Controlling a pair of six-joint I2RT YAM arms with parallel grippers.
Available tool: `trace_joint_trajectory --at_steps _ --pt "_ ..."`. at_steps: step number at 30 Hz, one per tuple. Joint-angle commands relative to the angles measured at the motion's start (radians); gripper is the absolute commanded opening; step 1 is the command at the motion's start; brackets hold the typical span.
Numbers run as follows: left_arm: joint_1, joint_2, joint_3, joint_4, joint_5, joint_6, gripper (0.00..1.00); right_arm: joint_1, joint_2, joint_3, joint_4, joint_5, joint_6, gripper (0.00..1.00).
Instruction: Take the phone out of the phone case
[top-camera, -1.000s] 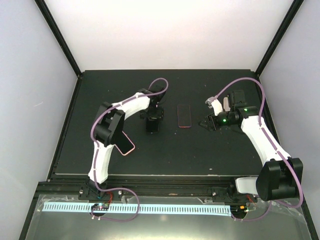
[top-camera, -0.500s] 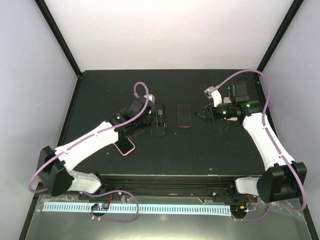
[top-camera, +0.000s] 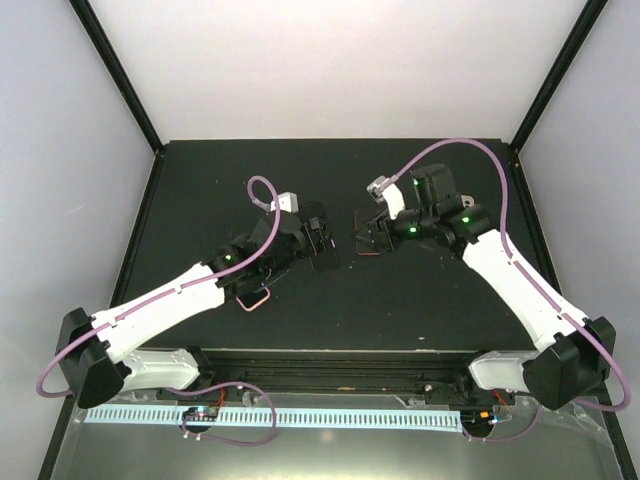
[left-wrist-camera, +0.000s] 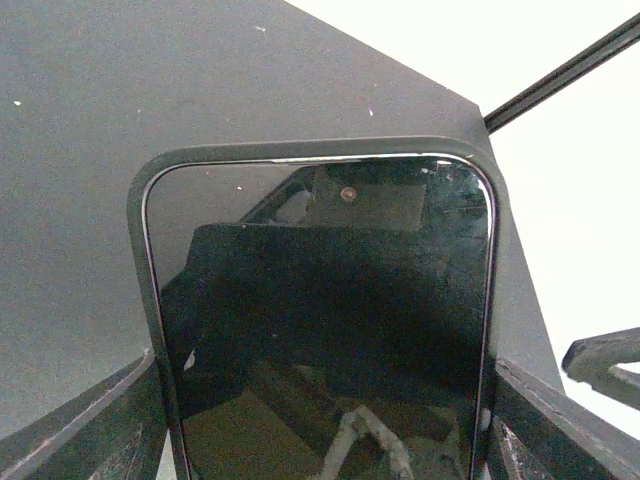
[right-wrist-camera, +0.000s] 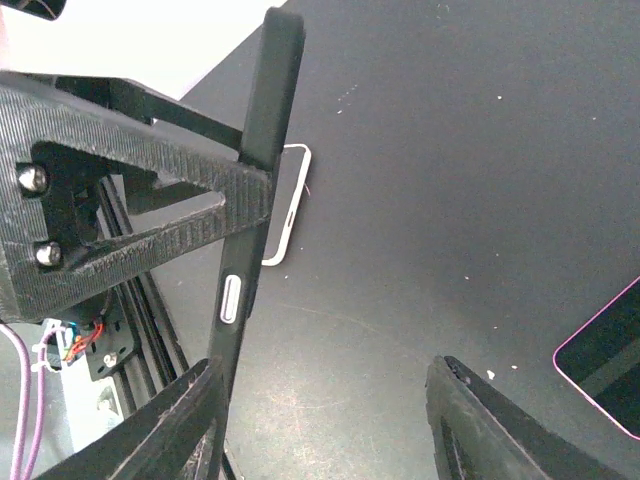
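- Over the middle of the desk (top-camera: 200, 190), my left hand (top-camera: 320, 238) is clamped on the phone (left-wrist-camera: 320, 300), which sits fully inside its black case (left-wrist-camera: 300, 148). The left wrist view shows the glass facing the camera, with the case rim wrapped round both upper corners.
- My fingers (left-wrist-camera: 90, 430) press on the 2 long sides, so I am gripping the case wall and not the phone body itself.
- My right hand (right-wrist-camera: 328, 375) hangs just beside the cased phone with its fingers spread wide and nothing between them. From its wrist camera I see the case edge-on, with the side button (right-wrist-camera: 230, 298) towards me.
- I judge the step to be the handover of work: 1 hand steadies and the other sets up to peel. Nothing has separated yet, so the task is at an early stage.
- The next move calls for the right hand to catch a free corner or the top lip of the case, clear of my left fingers. It should then bend that lip back while the left hand resists.
- The risk I see is pinching phone and case together, which would only pull the whole thing out of my left grip.
- A pink-rimmed phone (right-wrist-camera: 605, 350) lies flat below the right hand and a pink-edged slab (right-wrist-camera: 285, 210) lies nearer the left arm. I should avoid both.
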Motion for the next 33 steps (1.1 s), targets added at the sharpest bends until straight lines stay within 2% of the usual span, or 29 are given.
trace_joint_trajectory --at_steps 1,8,17,24,27,30,33 --pt "-0.014 -0.042 0.013 0.115 -0.055 -0.038 0.59 0.066 -0.02 0.008 0.028 0.107 0.022 0.56" --pt "-0.035 -0.041 0.025 0.129 -0.101 -0.041 0.58 0.152 0.052 0.027 0.008 0.138 0.006 0.55" --pt "-0.045 -0.02 0.022 0.152 -0.128 -0.054 0.58 0.198 0.112 0.06 0.029 0.115 0.038 0.39" --pt "-0.046 0.01 0.042 0.157 -0.13 -0.055 0.58 0.199 0.119 0.056 0.039 0.089 0.053 0.35" --pt "-0.046 0.017 0.046 0.162 -0.13 -0.057 0.58 0.199 0.11 0.052 0.043 0.095 0.058 0.3" --pt "-0.046 0.021 0.049 0.159 -0.131 -0.053 0.59 0.198 0.102 0.046 0.049 0.111 0.067 0.17" --pt "-0.046 0.017 0.051 0.153 -0.135 -0.033 0.66 0.199 0.1 0.038 0.058 0.106 0.076 0.06"
